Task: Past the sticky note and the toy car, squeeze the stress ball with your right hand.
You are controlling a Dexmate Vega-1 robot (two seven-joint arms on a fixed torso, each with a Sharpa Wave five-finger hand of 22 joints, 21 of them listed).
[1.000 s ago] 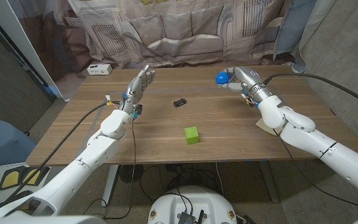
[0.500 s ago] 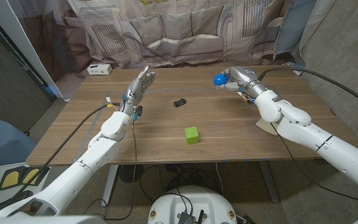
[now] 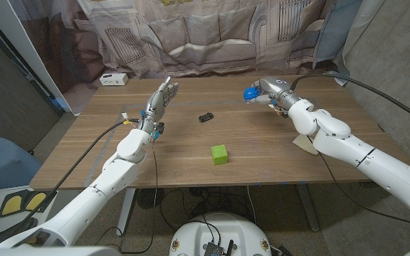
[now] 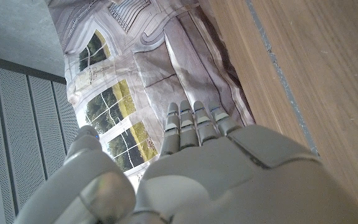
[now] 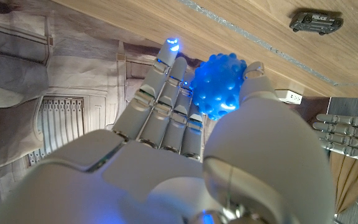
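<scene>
Over the last second the right robot hand (image 3: 267, 89) has come down a little with the ball (image 3: 251, 92) already in its grip, which has hardly changed. It still holds the blue knobbly ball between fingers (image 5: 166, 93) and thumb, at the far right of the table (image 3: 262, 153), beyond the car (image 3: 206, 116) and the green note block (image 3: 220, 154). The left robot hand (image 3: 160, 99) stays raised, fingers straight, holding nothing. The car's roof reads "POLICE".
</scene>
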